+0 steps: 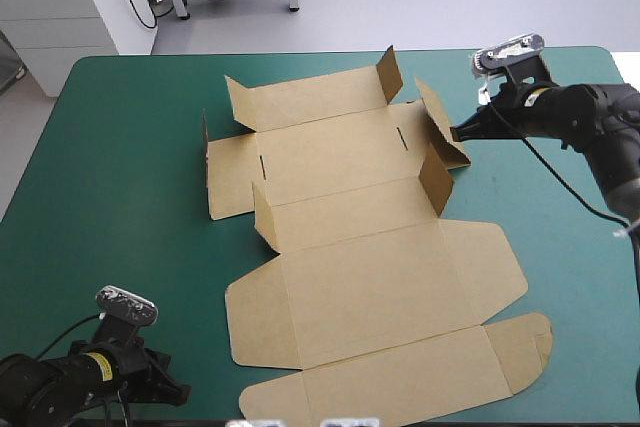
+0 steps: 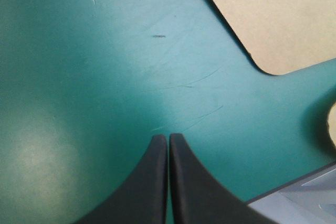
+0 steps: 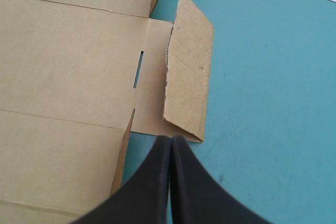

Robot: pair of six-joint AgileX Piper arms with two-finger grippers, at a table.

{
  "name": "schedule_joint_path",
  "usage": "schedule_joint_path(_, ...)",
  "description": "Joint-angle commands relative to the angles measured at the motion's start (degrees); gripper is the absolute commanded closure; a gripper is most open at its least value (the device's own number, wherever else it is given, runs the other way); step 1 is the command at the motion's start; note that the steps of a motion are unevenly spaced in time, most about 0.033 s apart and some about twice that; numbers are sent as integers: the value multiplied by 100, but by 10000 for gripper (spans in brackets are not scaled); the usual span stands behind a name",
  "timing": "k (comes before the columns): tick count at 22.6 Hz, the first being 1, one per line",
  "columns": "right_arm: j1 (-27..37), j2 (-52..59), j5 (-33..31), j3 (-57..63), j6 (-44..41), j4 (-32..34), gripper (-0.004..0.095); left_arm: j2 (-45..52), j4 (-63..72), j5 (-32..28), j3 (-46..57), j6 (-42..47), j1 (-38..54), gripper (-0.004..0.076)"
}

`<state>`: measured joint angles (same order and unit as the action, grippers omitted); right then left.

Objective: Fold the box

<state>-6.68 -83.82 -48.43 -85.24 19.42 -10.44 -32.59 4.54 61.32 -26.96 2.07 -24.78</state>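
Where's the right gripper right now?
In the high view the right gripper is at the table's far right, shut, its tip at the raised flap on the box's right side.

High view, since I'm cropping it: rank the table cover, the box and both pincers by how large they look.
Largest: the teal-green cover; then the box; last, the left pincer and right pincer, both small and too alike to rank.

The left wrist view cuts off most of the box.
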Motion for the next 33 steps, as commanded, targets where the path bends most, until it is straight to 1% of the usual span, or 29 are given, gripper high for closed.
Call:
schedule_joint_path(1, -14, -219, 259, -577, 203, -19, 926, -19, 81, -200, -131, 29, -13, 731)
schedule_joint_path(3, -98, -453, 474, -745, 308, 48, 922, -19, 81, -200, -131, 29, -13, 731)
schedule_joint_path(6, -320, -798, 449, -994, 245, 200, 922, -19, 81, -200, -131, 29, -13, 731)
schedule_joint_path(8, -508, -1071, 414, -1187, -38, 537, 922, -19, 81, -200, -131, 29, -13, 731)
schedule_joint_path(10, -758, -1411, 410, -1436, -556, 1285, 922, -19, 81, -200, -131, 29, -13, 731)
schedule_joint_path(11, -820, -1522, 394, -1519, -704, 1547, 921, -19, 81, -200, -131, 29, -13, 731)
schedule_joint_path(12, -880, -1661, 311, -1629, -885, 1798, 899, -19, 81, -200, -131, 29, -13, 731)
schedule_joint_path(13, -909, -1781, 221, -1703, -961, 1855, 855, -19, 81, -200, -131, -2, -13, 731)
schedule_joint_path(15, -918, -2004, 38, -1863, -961, 1788, 677, -19, 119, -200, -131, -55, -13, 731)
schedule_joint_path(16, -918, -2152, -91, -1968, -961, 1714, 492, -19, 119, -200, -131, -29, -13, 731)
schedule_joint_path(17, -918, -2209, -143, -2002, -986, 1714, 397, -19, 119, -200, -131, -29, -13, 731)
schedule_joint_path(18, -948, -2303, -211, -2051, -1043, 1714, 275, -19, 119, -200, -131, -29, -13, 731)
schedule_joint_path(20, -984, -2376, -256, -2079, -1043, 1719, 203, -19, 119, -200, -131, -29, -13, 731)
schedule_joint_path(23, -1092, -2566, -289, -2175, -1170, 1865, 195, -19, 119, -200, -131, -29, -13, 731)
schedule_joint_path(29, -1155, -2995, -845, -2711, -1541, 2609, 195, -19, 119, -200, -131, -29, -13, 731)
schedule_joint_path(33, -1155, -3214, -1086, -2997, -1588, 2902, 195, -19, 119, -200, -131, -29, -13, 731)
